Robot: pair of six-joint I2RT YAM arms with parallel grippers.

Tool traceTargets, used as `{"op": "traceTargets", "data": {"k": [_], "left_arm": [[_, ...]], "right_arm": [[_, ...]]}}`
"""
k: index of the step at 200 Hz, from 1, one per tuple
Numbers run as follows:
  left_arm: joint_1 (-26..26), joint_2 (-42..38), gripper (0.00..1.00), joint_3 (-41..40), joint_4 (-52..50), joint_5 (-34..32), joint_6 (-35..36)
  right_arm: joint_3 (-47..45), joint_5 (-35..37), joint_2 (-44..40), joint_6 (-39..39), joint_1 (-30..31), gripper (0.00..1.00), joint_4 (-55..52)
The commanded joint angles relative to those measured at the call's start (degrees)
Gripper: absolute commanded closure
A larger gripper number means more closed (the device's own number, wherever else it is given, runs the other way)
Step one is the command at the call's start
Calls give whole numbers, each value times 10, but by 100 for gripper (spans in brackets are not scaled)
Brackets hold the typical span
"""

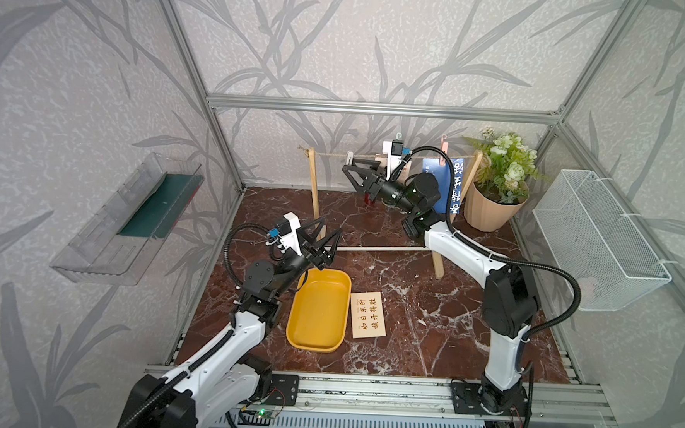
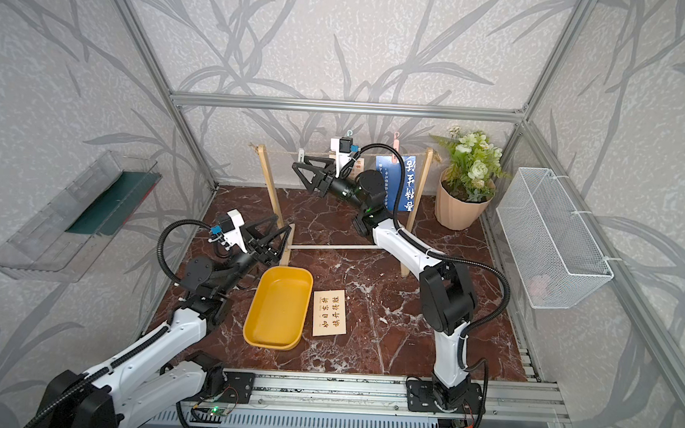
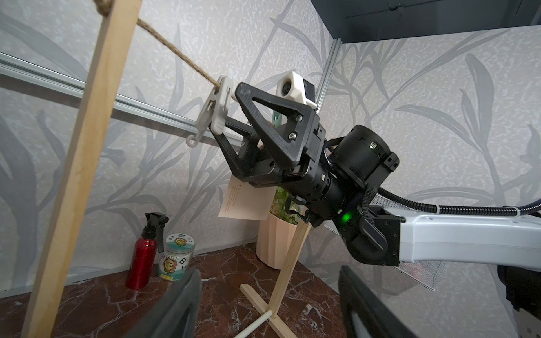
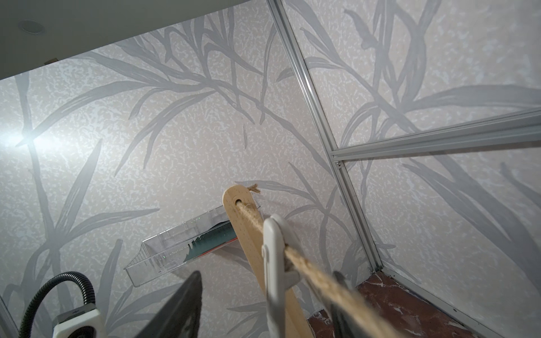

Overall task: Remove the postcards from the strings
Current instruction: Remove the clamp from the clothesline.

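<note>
The strings (image 1: 328, 154) (image 3: 175, 49) (image 4: 322, 278) run between the tops of the wooden stand's two uprights. A dark blue postcard (image 1: 455, 180) (image 2: 409, 182) hangs near the right upright under a pink clothespin (image 1: 443, 148). A cream postcard (image 3: 246, 202) (image 2: 358, 165) hangs mid-line, mostly hidden behind my right arm. Another cream postcard (image 1: 367, 315) (image 2: 329, 313) lies flat on the table. My right gripper (image 1: 349, 167) (image 3: 228, 111) (image 4: 268, 275) is open, its fingers straddling a white clothespin (image 3: 216, 111) (image 4: 275, 263) on the twine. My left gripper (image 1: 331, 226) (image 3: 269, 272) is open and empty beside the left upright.
A yellow tray (image 1: 341, 277) sits under my left arm, next to the flat card. A potted plant (image 1: 490, 206) stands back right, a white wire basket (image 1: 597, 244) hangs on the right wall, a clear shelf (image 1: 131, 220) on the left wall. A red spray bottle (image 3: 143, 254) and jar (image 3: 177, 257) stand at the back.
</note>
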Motion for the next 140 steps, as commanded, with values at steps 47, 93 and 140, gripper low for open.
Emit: {"op": "traceTargets", "data": {"k": [47,93,140], "left_arm": [[-2,1,25,23,6,18,-7],[-3,6,25,28,9,27,-8],[-3,5,25,25,8,24,-7]], "right_arm": [[23,15,14,-11,-3,30,-16],[49,0,37,-14,-3,30,-25],[44,-3,35,-11,-3,40,-14]]}}
